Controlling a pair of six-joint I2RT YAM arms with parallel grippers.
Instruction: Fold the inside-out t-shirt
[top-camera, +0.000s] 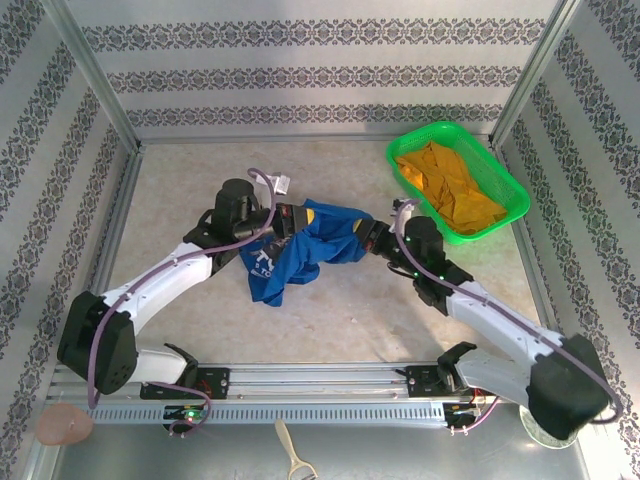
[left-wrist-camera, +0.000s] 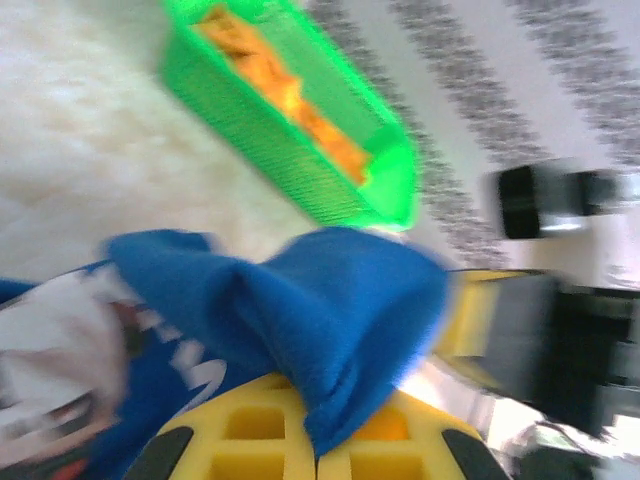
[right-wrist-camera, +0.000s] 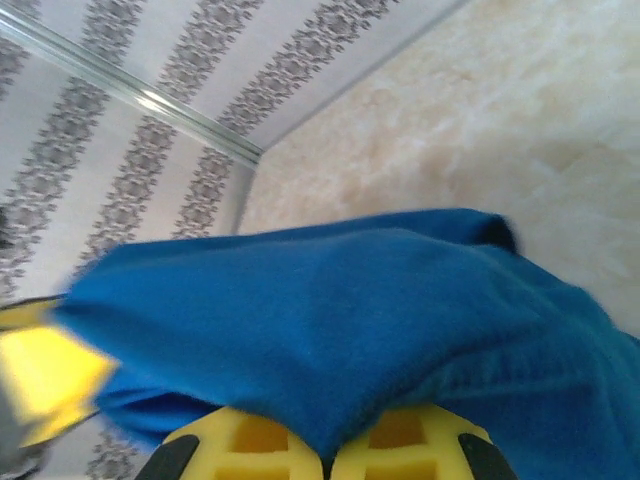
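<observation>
The royal-blue t-shirt (top-camera: 300, 250) hangs bunched in the middle of the table, held up between both arms, with white lettering (top-camera: 264, 262) low on its left side. My left gripper (top-camera: 303, 215) is shut on the shirt's upper left edge; in the left wrist view its yellow jaws are closed together with a fold of blue cloth (left-wrist-camera: 340, 340) pinched between them. My right gripper (top-camera: 362, 238) is shut on the shirt's right edge; in the right wrist view blue fabric (right-wrist-camera: 330, 330) drapes over its closed yellow jaws. The two grippers stand close, facing each other.
A green basket (top-camera: 505, 185) with an orange-yellow garment (top-camera: 450, 185) stands at the back right, also in the left wrist view as the basket (left-wrist-camera: 300, 170). Patterned walls (top-camera: 300, 75) enclose the table on three sides. A metal rail (top-camera: 320, 380) runs along the near edge.
</observation>
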